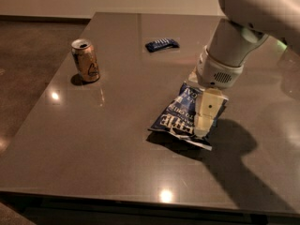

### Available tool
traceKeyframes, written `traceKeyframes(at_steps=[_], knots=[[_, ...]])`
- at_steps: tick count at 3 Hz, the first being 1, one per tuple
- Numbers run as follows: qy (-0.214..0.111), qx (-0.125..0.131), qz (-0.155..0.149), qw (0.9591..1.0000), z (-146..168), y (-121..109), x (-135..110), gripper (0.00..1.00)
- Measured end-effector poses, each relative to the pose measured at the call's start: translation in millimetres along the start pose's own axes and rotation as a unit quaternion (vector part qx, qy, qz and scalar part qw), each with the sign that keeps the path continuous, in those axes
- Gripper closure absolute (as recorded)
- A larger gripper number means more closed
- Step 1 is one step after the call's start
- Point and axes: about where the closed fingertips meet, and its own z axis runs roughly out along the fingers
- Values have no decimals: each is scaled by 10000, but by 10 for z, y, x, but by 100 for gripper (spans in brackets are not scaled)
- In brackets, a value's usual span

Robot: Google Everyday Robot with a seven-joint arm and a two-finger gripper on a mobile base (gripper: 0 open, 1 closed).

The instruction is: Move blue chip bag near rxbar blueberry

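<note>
The worktop (117,149) is smooth, dark and polished, throwing back small spots of light. The blue chip bag (176,118) is crinkly, glossy film with creased white edges. The rxbar blueberry (162,44) has a smooth, faintly shiny wrapper. The can (86,61) is shiny metal. The tool (203,128), over the bag's right side, is matt cream plastic.

1. A single camera sits high and looks down at a slant across the table (93,163), from its near edge toward the far wall.
2. It is fairly close: the table fills most of the view, with floor showing at left.
3. The arm enters from the upper right, large and close to the lens. Its gripper (202,125) sits right of centre, over the bag (176,118).
4. The can (86,61) stands far left and the bar (162,44) lies far centre.
</note>
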Motion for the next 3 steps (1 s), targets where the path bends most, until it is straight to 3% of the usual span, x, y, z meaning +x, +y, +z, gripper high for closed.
traceKeyframes(at_steps=[1,3], knots=[[5,-63,-69,10000,64,-7,-65,17],[-36,-6,-242,9997,-16,-120,-221,79]])
